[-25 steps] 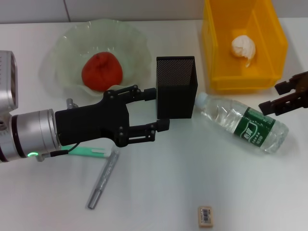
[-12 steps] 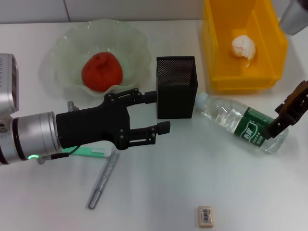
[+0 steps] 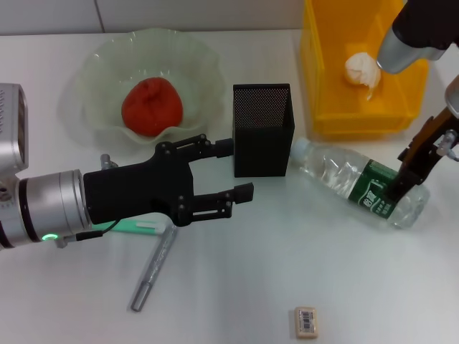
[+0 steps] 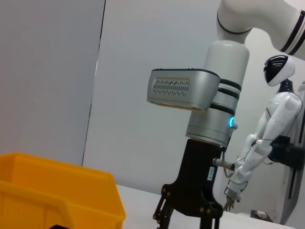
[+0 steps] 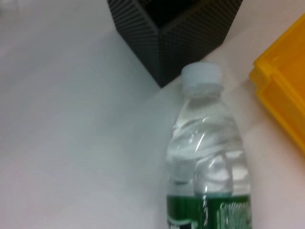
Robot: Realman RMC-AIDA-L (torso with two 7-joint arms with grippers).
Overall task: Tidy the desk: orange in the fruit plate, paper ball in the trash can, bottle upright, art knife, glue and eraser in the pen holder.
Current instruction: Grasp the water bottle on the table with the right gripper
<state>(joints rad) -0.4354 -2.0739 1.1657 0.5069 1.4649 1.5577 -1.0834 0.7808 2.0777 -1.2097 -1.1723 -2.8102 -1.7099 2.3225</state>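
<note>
The bottle (image 3: 344, 179) lies on its side right of the pen holder (image 3: 262, 132), cap towards it; the right wrist view shows the bottle (image 5: 205, 157) close up, with the pen holder (image 5: 176, 28) beyond. My right gripper (image 3: 401, 183) is open, pointing down at the bottle's green label end. My left gripper (image 3: 234, 169) is open and empty, just left of the pen holder. The orange (image 3: 150, 106) sits in the fruit plate (image 3: 93, 72). The paper ball (image 3: 362, 69) lies in the trash can (image 3: 358, 122). The eraser (image 3: 306, 321) lies near the front edge.
A silver pen-shaped art knife (image 3: 153, 267) and a green glue stick (image 3: 136, 226) lie on the desk under my left arm. The trash can's wall (image 5: 286, 90) stands close beside the bottle. The left wrist view shows the trash can (image 4: 57, 195) and my right arm (image 4: 205, 119).
My right gripper has swung from slanting down to pointing almost straight down and dropped onto the bottle's label end. My left gripper has edged slightly towards the front.
</note>
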